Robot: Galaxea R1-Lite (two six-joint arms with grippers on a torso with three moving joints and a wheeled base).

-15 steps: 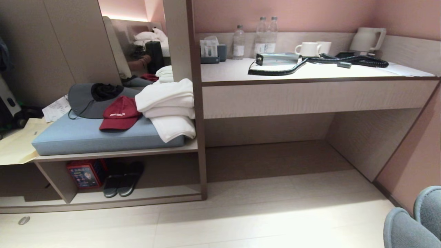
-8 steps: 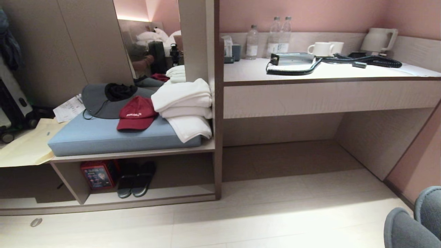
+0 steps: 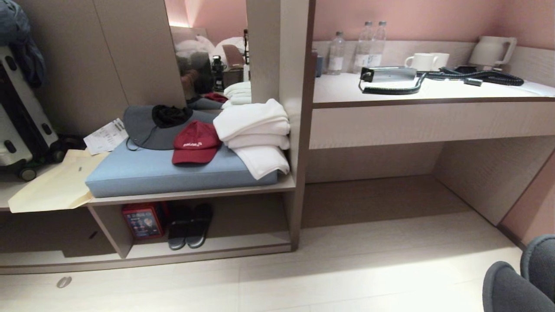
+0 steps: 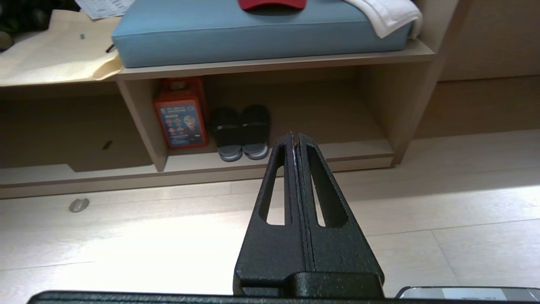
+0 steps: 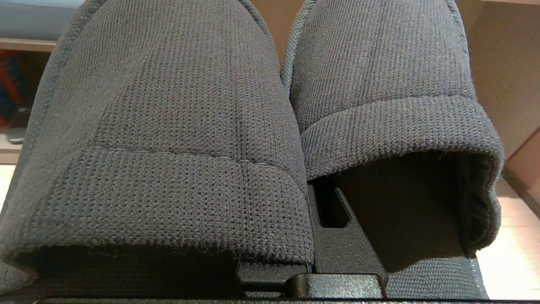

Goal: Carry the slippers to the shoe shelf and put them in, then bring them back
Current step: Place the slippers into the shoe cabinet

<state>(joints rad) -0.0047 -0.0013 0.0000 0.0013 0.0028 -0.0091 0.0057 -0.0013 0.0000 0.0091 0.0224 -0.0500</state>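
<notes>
**Cloth, board and matt plastic**

The slippers [image 5: 160, 126] are coarse ribbed knit, grey and matt, with stitched cuffs. The left gripper [image 4: 295, 139] is black plastic with a fine grainy, dull finish. The shelf [image 3: 277, 186] is beige wood-grain board, smooth and matt, with darker edging. Its cushion [image 3: 173, 173] is blue woven cloth. The towels [image 3: 256, 134] look like soft white terry, the cap [image 3: 195, 143] like red cotton. The floor [image 3: 347, 268] is pale, smooth plank with a soft sheen.
</notes>
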